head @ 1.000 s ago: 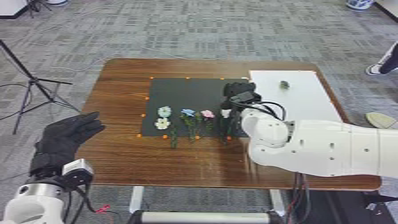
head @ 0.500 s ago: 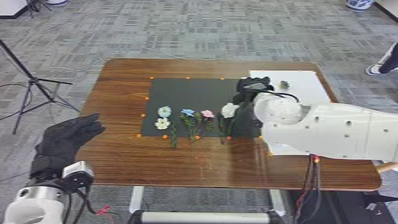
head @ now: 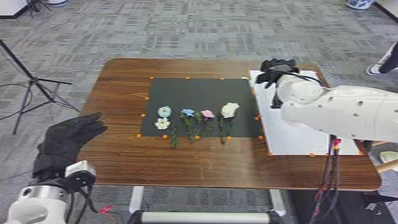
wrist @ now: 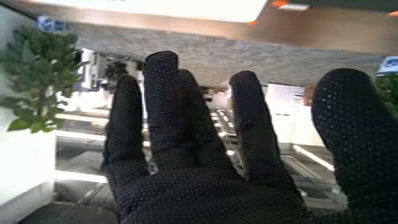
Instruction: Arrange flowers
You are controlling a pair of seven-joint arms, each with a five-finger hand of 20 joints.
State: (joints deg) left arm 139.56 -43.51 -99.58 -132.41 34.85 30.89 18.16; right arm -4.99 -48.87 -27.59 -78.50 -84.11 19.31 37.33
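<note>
ok, r hand (head: 277, 69) open over white sheet (head: 302, 135), l hand (head: 67, 137) closed, flowers (head: 229, 109) on blk mat (head: 188, 94)

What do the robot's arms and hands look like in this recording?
Both arms have rounded white shells. The left hand and right hand wear black gloves with a finely textured weave. Dark cables run along the arms, with some red near the lower ends.

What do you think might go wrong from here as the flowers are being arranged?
The blue flower and the pink flower lie close side by side, so lifting one might drag the other. The black-gloved right hand is over the rectangular white sheet and could nudge it if lowered carelessly.
</note>
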